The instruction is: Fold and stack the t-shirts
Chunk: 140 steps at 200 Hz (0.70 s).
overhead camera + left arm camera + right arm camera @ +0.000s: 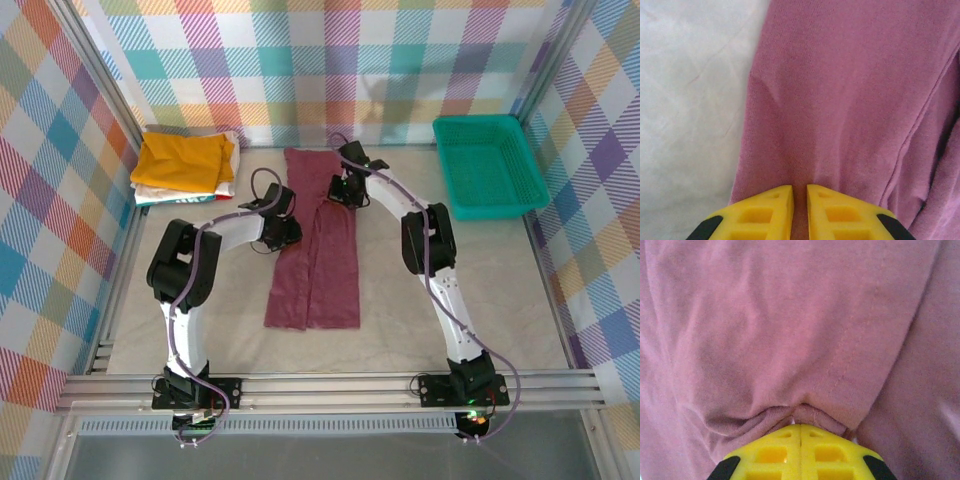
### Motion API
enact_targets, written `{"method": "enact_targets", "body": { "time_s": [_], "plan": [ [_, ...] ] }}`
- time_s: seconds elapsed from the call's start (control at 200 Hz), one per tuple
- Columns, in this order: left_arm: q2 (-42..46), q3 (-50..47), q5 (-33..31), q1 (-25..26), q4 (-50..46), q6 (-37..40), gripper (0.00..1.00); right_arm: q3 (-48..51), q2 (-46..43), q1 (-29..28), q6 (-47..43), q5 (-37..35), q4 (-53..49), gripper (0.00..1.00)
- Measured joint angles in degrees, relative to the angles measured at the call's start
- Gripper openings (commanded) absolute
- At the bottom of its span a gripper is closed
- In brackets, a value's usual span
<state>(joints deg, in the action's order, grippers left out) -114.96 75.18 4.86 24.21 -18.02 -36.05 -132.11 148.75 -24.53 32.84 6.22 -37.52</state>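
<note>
We find the maroon shirt [315, 270] lying flat at mid-table [450, 300], folded lengthwise into a long narrow strip that runs from the far side toward the arms. Its two folded-in halves meet along a centre seam line. The cloth is a plain dull burgundy with soft creases.

The left claw [800, 205] is at the strip's left edge, its yellow fingers [765, 212] slightly apart and opening over the cloth. The right claw [800, 432] has its fingers pressed together on a puckered fold of the same shirt, nearer the far end.

A mustard shirt [185, 160] lies folded on a white shirt [232, 150] at the far left corner. A teal basket [490, 205] sits far right.
</note>
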Motion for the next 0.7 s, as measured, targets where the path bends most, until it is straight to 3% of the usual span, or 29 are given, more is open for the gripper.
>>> {"method": "enact_targets", "body": {
  "time_s": [0.135,0.39,0.52,0.7],
  "plan": [
    [-2.7,3.8,-1.4,0.0,0.2,-1.8,0.18,-4.7,2.5,0.2,0.6,-0.2,-1.4,0.11],
    [-3.5,5.7,-3.3,-1.1,-1.0,-2.3,0.22,-0.3,-1.5,0.2,0.7,2.5,-2.7,0.32],
    [2.4,1.1,-4.2,-1.1,-3.2,-2.3,0.34,13.3,-13.1,0.2,-0.7,6.0,-1.6,0.37],
    [24.2,-12.2,-4.5,-0.7,-6.1,-1.2,0.46,46.2,-43.6,-0.8,-2.1,11.9,7.9,0.42]
  ]
}}
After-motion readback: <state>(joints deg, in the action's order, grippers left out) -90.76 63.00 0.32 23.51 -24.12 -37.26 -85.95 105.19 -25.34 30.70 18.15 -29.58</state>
